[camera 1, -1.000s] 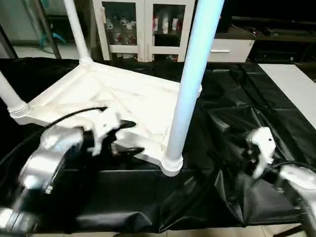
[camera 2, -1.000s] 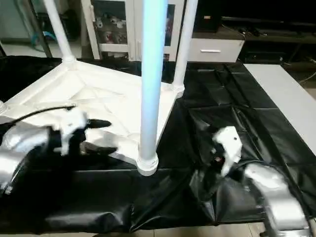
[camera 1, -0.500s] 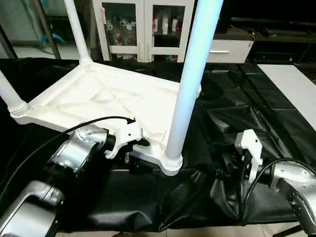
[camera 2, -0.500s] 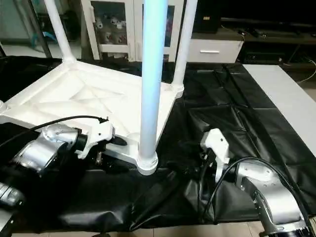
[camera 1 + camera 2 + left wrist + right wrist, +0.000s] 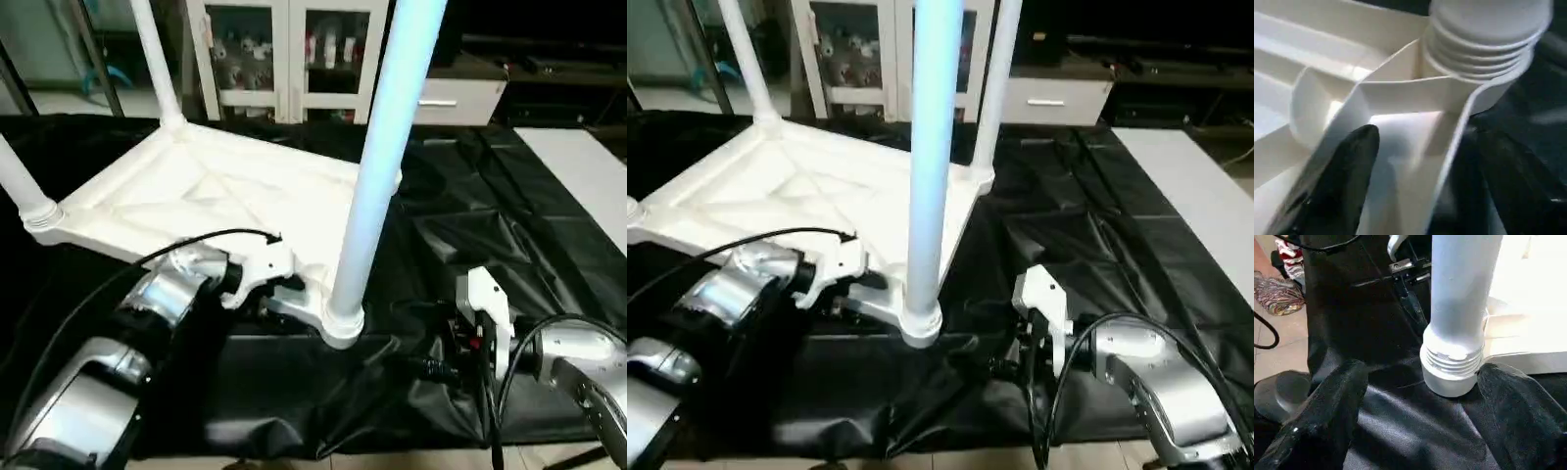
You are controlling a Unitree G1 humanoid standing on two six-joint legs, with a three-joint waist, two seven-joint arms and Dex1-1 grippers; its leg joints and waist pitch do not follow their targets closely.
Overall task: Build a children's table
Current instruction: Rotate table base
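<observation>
The children's table (image 5: 225, 196) lay upside down on the black-draped bench (image 5: 509, 196), legs upright; hollow white plastic, probably light, stiff and slick, best taken by its rim. The left hand (image 5: 277, 291) straddled that rim, not visibly clamped; the right hand (image 5: 1415, 396) stood spread beside the near leg (image 5: 377, 186).

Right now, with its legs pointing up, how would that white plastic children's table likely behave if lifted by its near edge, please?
The white plastic children's table probably stays stiff, given its ribbed underside. It looks light, being thin-walled. With the tall near leg up, lifting one rim might swing it top-heavy.
</observation>
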